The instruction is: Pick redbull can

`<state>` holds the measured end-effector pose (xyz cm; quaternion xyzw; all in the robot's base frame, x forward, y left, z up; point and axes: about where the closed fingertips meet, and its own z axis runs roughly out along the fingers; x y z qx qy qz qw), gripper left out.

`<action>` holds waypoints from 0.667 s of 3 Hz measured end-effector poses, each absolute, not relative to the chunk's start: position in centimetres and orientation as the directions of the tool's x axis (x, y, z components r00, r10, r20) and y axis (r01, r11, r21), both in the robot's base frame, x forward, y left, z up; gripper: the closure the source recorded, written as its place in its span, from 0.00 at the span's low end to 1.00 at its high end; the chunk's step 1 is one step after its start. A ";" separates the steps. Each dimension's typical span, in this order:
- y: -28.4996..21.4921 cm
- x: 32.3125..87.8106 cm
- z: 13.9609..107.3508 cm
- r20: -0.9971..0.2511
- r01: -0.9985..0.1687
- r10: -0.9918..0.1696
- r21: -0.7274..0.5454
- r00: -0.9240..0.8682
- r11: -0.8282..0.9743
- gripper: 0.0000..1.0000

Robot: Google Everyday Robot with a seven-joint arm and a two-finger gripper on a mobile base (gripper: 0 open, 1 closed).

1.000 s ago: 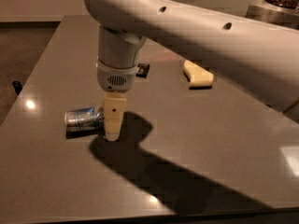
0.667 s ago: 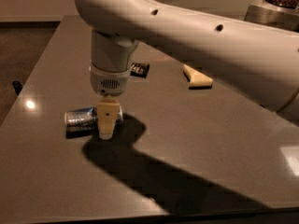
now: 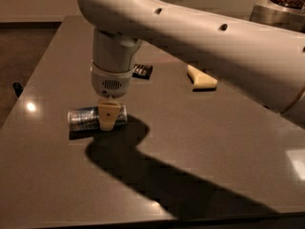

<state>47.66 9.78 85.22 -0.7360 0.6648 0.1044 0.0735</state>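
We saw the can (image 3: 83, 118) on its side on the table (image 3: 214, 142), right under the gripper (image 3: 108, 120). Its long axis ran across the frame, and most of it poked out camera-left of the gripper. Gripper sat at can height; it was closing on the can.

Gripper (image 3: 108, 116) low, apparently pointing straight down

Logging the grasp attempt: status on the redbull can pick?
Status: end effector low at redbull can, overlapping it in view. Can on its side on the table. Black packet and cream block farther back, apart.
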 end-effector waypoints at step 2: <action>5.5 50.0 92.4 -0.327 -0.997 -0.943 -0.064 0.064 -0.045 1.00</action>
